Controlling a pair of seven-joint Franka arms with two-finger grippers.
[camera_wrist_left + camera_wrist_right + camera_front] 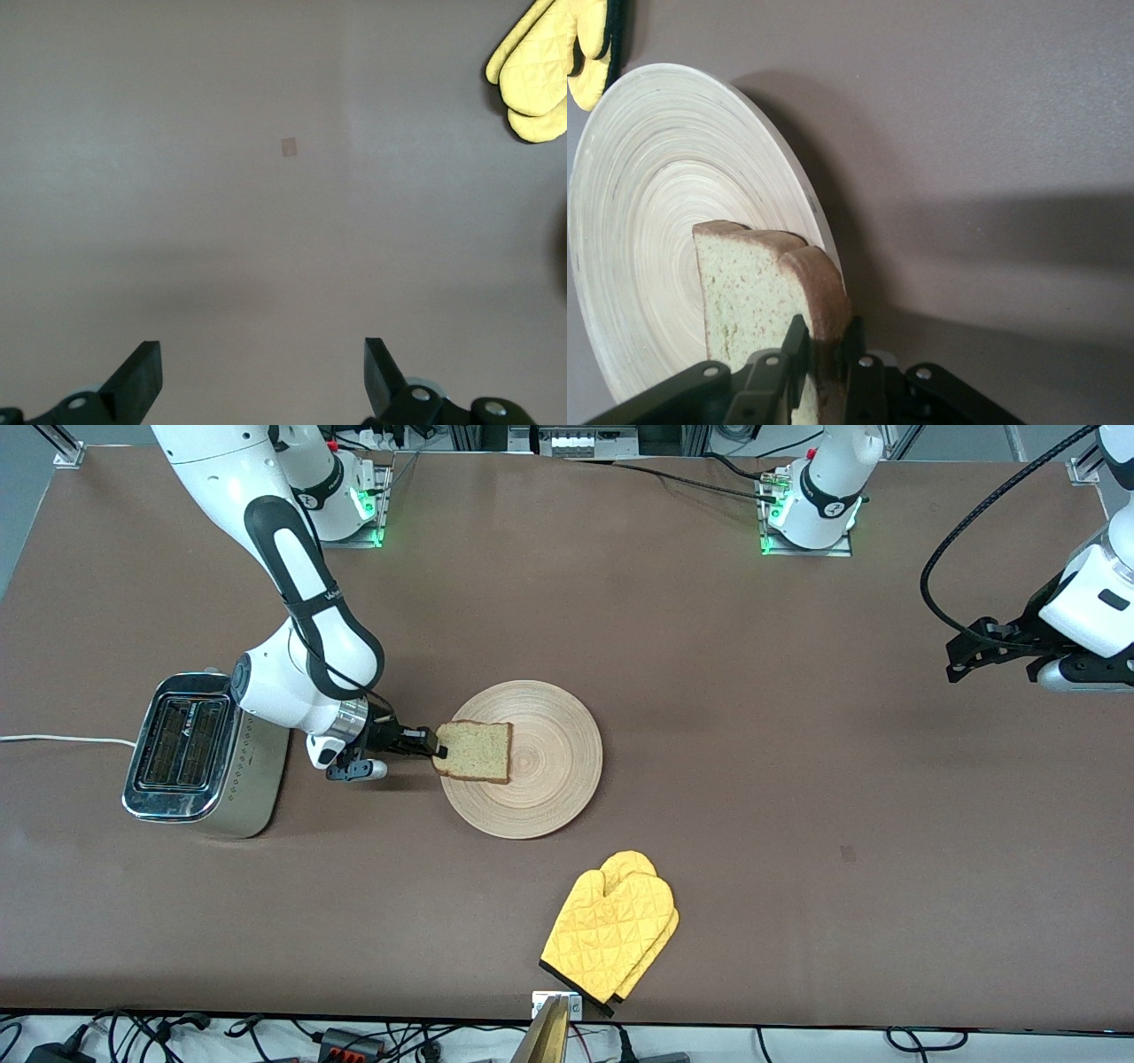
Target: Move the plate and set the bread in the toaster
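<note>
The pale wooden plate (532, 779) lies mid-table, also in the right wrist view (664, 195). My right gripper (436, 748) is shut on the crust edge of the bread (478, 750), the slice still resting on the plate and jutting over its edge toward the toaster; the right wrist view shows my right gripper (824, 354) with its jaws pinching the bread (757, 283). The toaster (190, 755) stands toward the right arm's end of the table, slots up, white cord (62, 739) trailing away. My left gripper (974, 651) hangs open over the table at the left arm's end, its left wrist view (261, 376) showing bare table.
A yellow oven mitt (611, 932) lies nearer the front camera than the plate, also in the left wrist view (532, 80). A small patch (848, 854) marks the brown table surface (797, 735).
</note>
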